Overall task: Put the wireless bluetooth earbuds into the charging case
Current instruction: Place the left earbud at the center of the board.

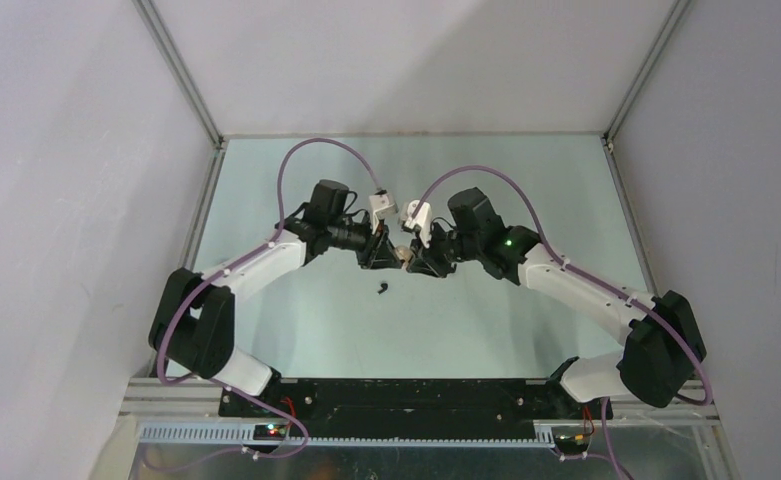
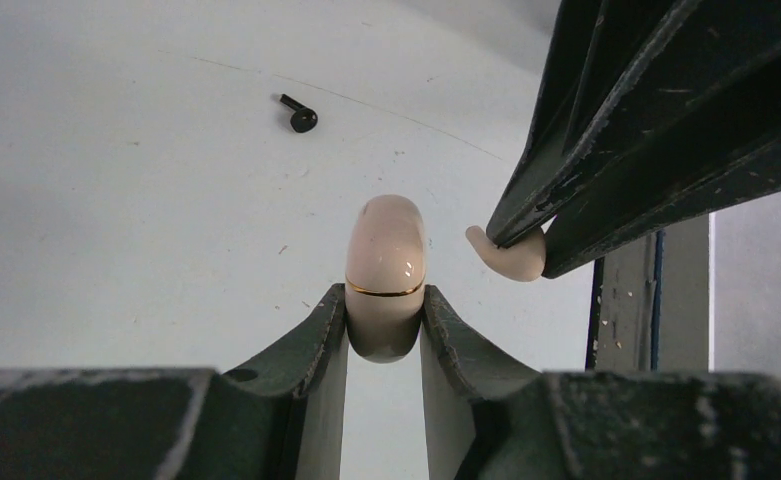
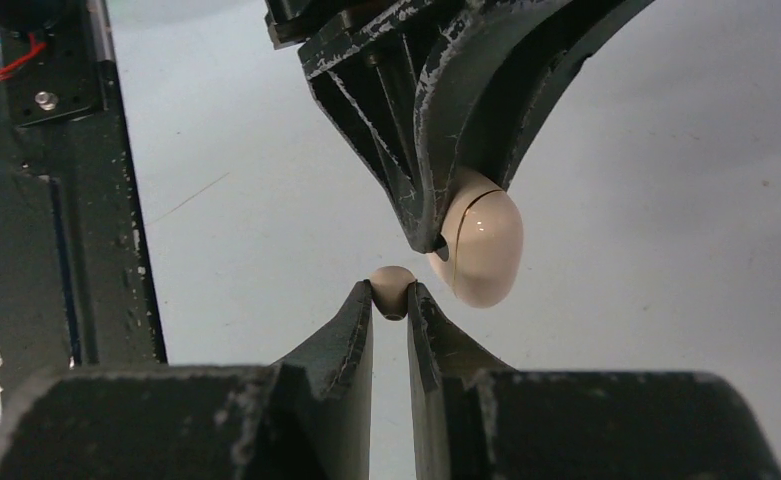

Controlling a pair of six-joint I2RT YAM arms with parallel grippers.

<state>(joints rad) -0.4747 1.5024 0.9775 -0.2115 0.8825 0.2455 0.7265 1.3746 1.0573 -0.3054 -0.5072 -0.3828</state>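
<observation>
My left gripper [image 2: 386, 300] is shut on a cream-white oval charging case [image 2: 386, 255] with a thin gold seam, held above the table. No opening shows on it. My right gripper [image 3: 392, 292] is shut on a cream-white earbud [image 3: 392, 285], which also shows in the left wrist view [image 2: 511, 258], just right of the case and apart from it. The case also shows in the right wrist view [image 3: 481, 250]. In the top view both grippers meet at mid-table [image 1: 403, 255]. A black earbud [image 2: 301, 117] lies on the table, also in the top view [image 1: 383, 289]. The other earbuds are out of view.
The pale green table [image 1: 296, 320] is walled by grey panels left, right and back. The dark base rail [image 1: 396, 395] runs along the near edge. Purple cables loop above both arms.
</observation>
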